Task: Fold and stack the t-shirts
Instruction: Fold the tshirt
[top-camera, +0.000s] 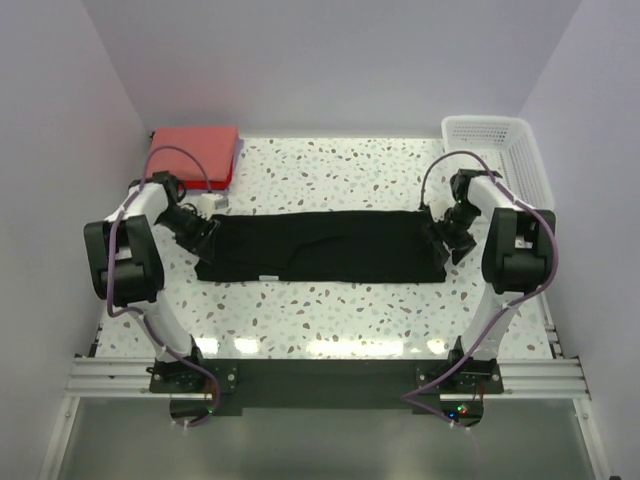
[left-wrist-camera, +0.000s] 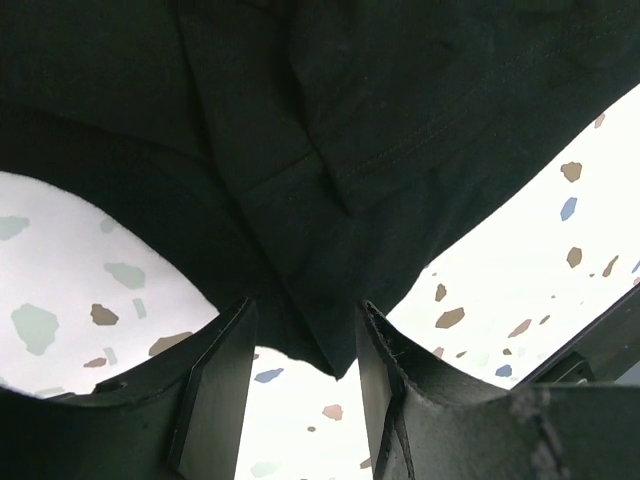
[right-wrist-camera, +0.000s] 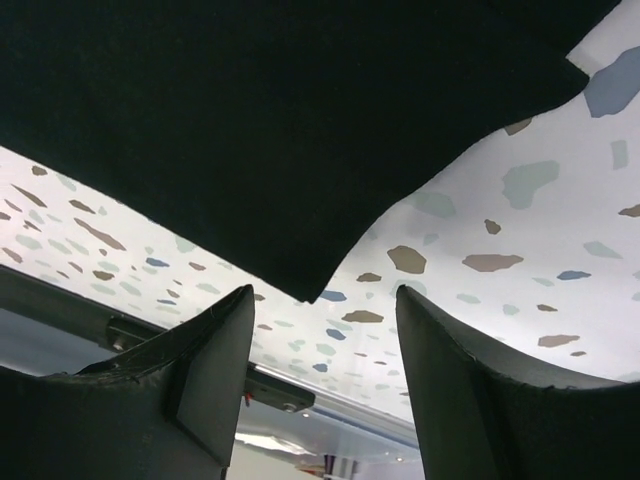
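Note:
A black t-shirt (top-camera: 320, 245) lies on the speckled table as a long flat band, left to right, between my two arms. My left gripper (top-camera: 207, 233) is at its left end. In the left wrist view it (left-wrist-camera: 305, 310) is open, with a pointed fold of the black cloth (left-wrist-camera: 330, 120) reaching in between the fingertips, unpinched. My right gripper (top-camera: 443, 240) is at the shirt's right end. Seen from its own wrist it (right-wrist-camera: 322, 295) is open, and a corner of the black cloth (right-wrist-camera: 250, 120) lies just ahead of the tips. Folded coral-red t-shirts (top-camera: 193, 150) sit in a pile at the back left.
A white lattice basket (top-camera: 497, 150) stands at the back right corner, behind my right arm. White walls close in on the table at the left, right and back. The metal frame rail (top-camera: 320, 375) runs along the near edge.

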